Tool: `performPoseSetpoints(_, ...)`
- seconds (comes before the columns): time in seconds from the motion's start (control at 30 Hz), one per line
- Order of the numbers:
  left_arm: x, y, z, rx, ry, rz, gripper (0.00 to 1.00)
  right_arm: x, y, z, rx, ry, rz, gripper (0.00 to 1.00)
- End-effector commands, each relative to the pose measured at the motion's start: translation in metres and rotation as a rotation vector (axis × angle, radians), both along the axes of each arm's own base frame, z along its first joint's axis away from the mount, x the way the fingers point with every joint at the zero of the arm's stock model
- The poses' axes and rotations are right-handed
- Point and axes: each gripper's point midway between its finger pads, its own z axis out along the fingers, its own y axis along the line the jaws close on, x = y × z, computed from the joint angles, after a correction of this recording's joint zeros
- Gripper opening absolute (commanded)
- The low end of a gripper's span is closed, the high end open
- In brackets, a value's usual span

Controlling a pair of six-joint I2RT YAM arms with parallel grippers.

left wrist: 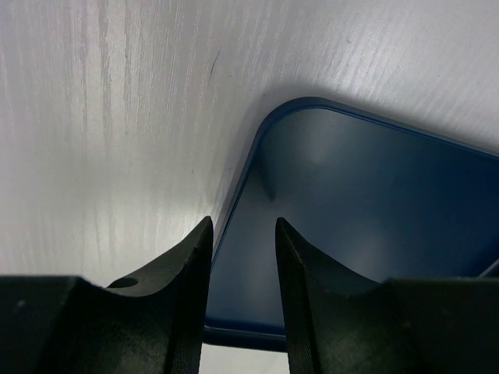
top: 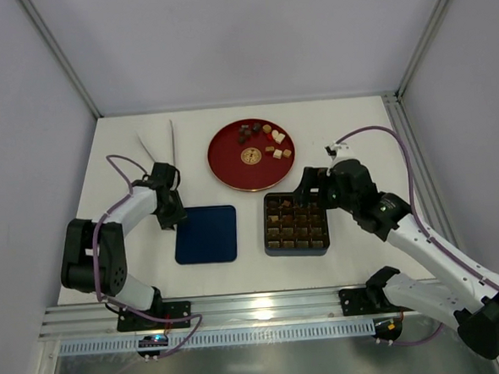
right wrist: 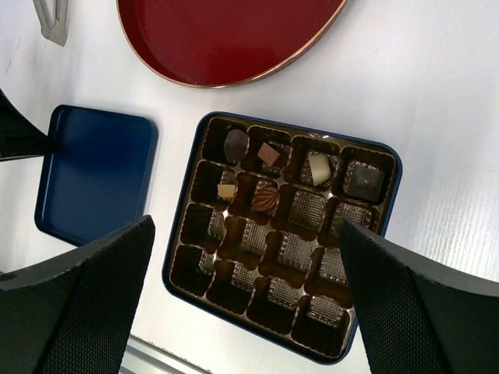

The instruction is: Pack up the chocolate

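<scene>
Risk sits mainly with the left gripper (left wrist: 243, 261). Its jaws are only narrowly parted and straddle the left rim of the navy blue square lid (top: 206, 234); whether they touch it cannot be told. A pinch on so thin an edge could slip, or could skid the lid across the white table (top: 356, 130) towards the dark brown gridded tray (top: 297, 248).

Closing the box now would also be premature. Much of the chocolate (top: 263, 137) lies on the far part of the round red plate (top: 231, 167), and only six pieces sit in the tray's compartments.

The left arm is folded low, with its wrist angled down at the lid. The right gripper (right wrist: 245, 292) hangs above the tray with jaws spread wide and empty, its forearm reaching in from the near right. A careless descent from there might knock the seated pieces or nudge the tray.
</scene>
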Motion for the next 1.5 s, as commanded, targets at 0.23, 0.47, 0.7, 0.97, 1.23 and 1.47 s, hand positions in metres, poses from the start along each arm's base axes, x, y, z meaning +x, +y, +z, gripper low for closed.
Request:
performPoseSetpoints(0.23,0.003,0.007,-0.009,0.049,-0.008,0.044,0.28,0.004,0.028,0.009,0.001,-0.004,0.060,1.00)
performPoseSetpoints(0.47,0.000,0.011,-0.020,0.070,0.019,0.062,0.11,0.004,0.075,0.002,-0.017,0.023,0.151,1.00)
performPoseSetpoints(0.7,0.001,0.012,-0.013,0.079,0.007,0.059,0.00,0.003,0.130,-0.018,-0.053,0.081,0.259,0.99)
performPoseSetpoints(0.97,0.008,0.009,0.013,0.073,-0.010,-0.012,0.00,0.015,0.173,-0.038,-0.114,0.133,0.324,0.89)
performPoseSetpoints(1.23,0.003,0.002,0.021,0.032,0.003,-0.086,0.00,0.023,0.191,-0.060,-0.153,0.179,0.357,0.81)
performPoseSetpoints(1.47,0.001,0.002,0.009,0.035,0.041,-0.088,0.32,0.023,0.193,-0.073,-0.166,0.199,0.368,0.80)
